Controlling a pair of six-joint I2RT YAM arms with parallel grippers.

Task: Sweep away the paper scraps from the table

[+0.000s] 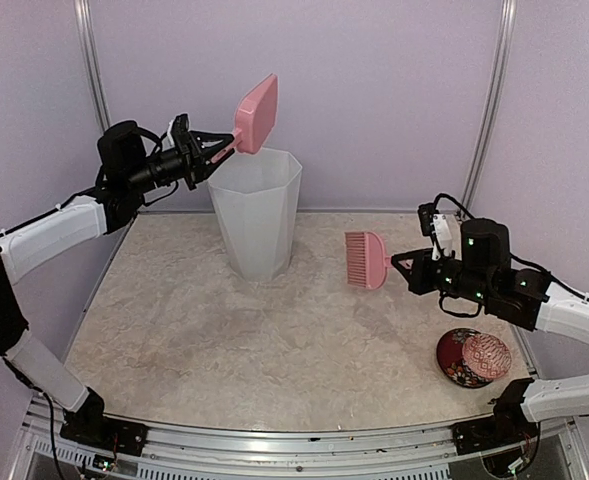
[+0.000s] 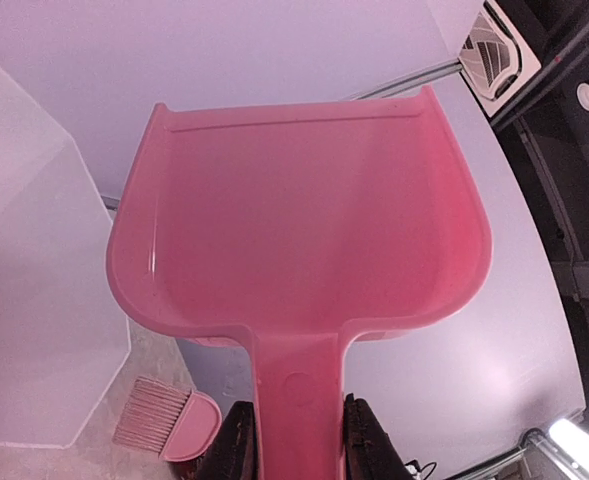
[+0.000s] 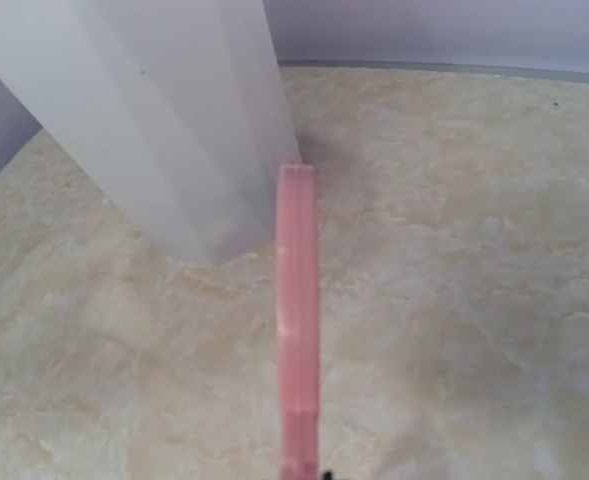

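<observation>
Two pink tools are held up. The left gripper (image 1: 212, 150) grips the dustpan (image 1: 257, 115), with the bin (image 1: 255, 215) just ahead and below. The right gripper (image 1: 406, 268) grips the brush (image 1: 366, 260).

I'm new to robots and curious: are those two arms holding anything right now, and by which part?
Left tool grips the pink dustpan by its handle; right tool grips the pink brush by its handle.

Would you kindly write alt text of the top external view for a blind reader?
The left gripper holds a pink dustpan raised beside a translucent bin; the right gripper holds a pink brush above the beige table, near a red dish.
</observation>
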